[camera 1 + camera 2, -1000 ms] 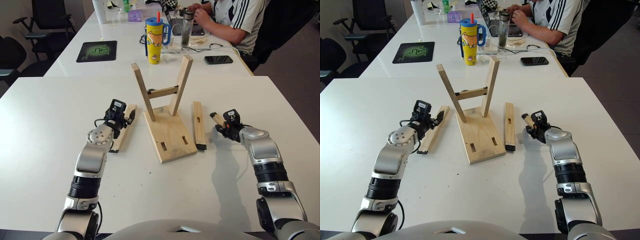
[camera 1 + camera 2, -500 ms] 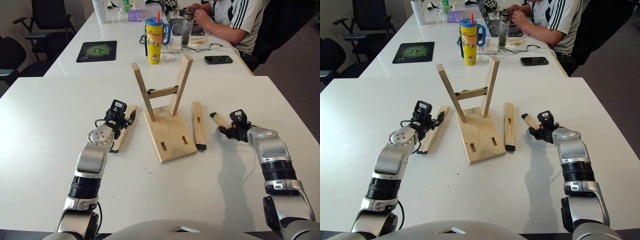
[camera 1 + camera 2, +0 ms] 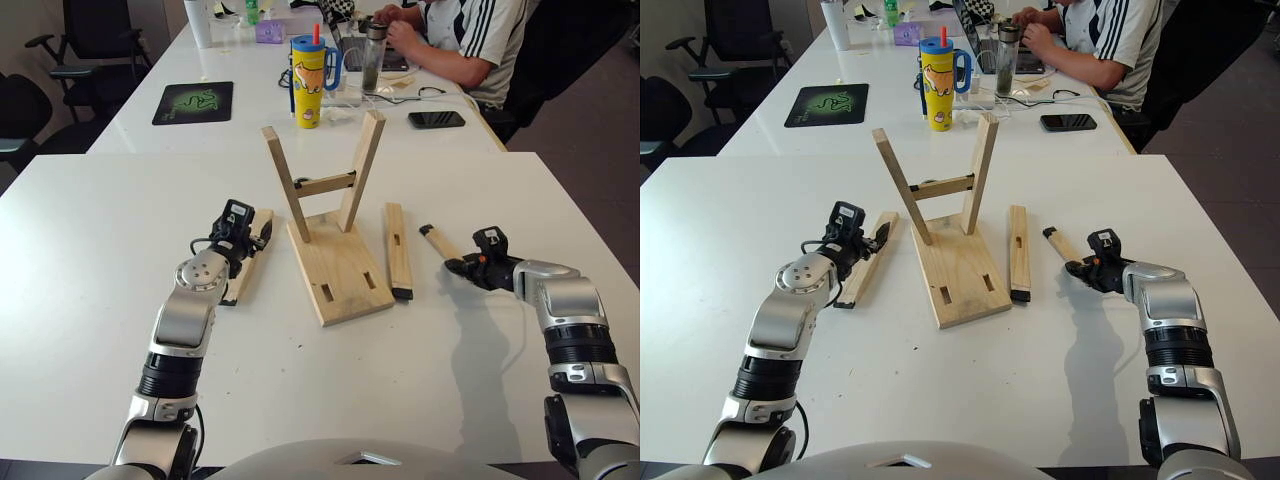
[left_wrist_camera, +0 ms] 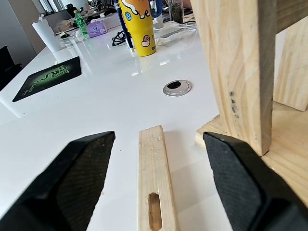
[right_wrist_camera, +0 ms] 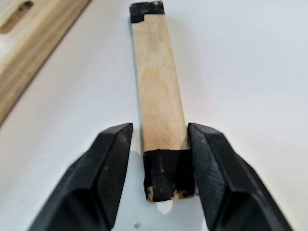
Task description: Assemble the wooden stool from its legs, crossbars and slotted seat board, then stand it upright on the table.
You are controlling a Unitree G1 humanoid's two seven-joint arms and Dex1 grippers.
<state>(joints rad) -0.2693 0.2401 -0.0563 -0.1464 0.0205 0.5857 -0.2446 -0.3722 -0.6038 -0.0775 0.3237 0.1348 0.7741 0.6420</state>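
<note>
The slotted seat board [image 3: 340, 268] lies flat mid-table. Two legs [image 3: 285, 180] stand up from its far end, joined by a crossbar [image 3: 326, 184]. One loose leg [image 3: 398, 250] lies just right of the board. Another loose leg [image 4: 154, 187] lies left of it, below the spread fingers of my open left gripper [image 3: 256, 238]. A short crossbar with black ends [image 5: 161, 96] lies further right. My right gripper [image 5: 159, 127] is open, one finger on each side of the crossbar's near end [image 3: 452, 254].
On the table behind stand a yellow cup [image 3: 310, 80], a black mouse pad [image 3: 194, 101] and a phone [image 3: 437, 119], with a seated person at the far right. A round metal grommet [image 4: 176, 87] sits in the tabletop beyond the left leg.
My right gripper has drawn back to the right along the short crossbar, now sitting at its near end. The left arm and wooden parts have not moved.
</note>
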